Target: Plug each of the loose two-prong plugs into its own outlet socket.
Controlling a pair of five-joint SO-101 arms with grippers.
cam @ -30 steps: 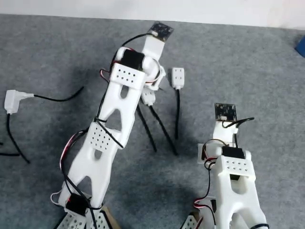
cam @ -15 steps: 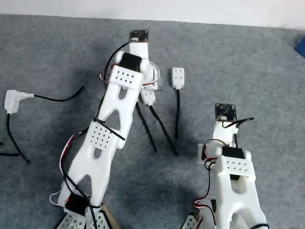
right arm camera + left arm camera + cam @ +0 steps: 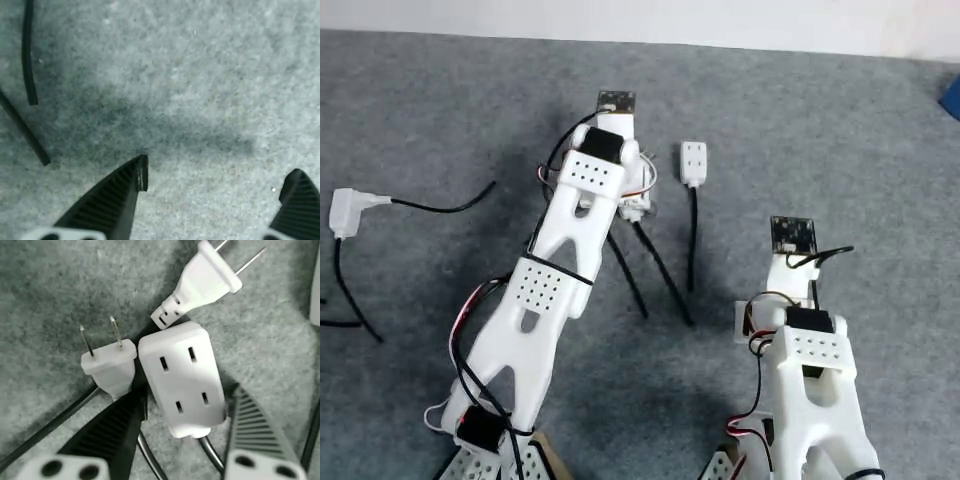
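Observation:
A white outlet block (image 3: 182,377) with two sockets lies on the grey carpet between the fingers of my left gripper (image 3: 189,392), which is open and straddles the block's cable end. One white two-prong plug (image 3: 107,362) lies right beside the block with its prongs pointing away. A second plug (image 3: 205,280) rests just beyond the block. In the high view another white outlet (image 3: 693,160) lies to the right of the left arm (image 3: 585,200), and a third plug (image 3: 345,210) sits far left. My right gripper (image 3: 215,175) hangs open over bare carpet.
Black cables (image 3: 660,265) run from the outlets back toward the middle of the carpet, and two cable ends (image 3: 25,130) show near the right gripper. A blue object (image 3: 952,95) sits at the far right edge. The carpet's pale back edge (image 3: 770,25) lies beyond.
The left arm's wrist has turned and swung left, then come down over the outlet block. The right arm has stayed still.

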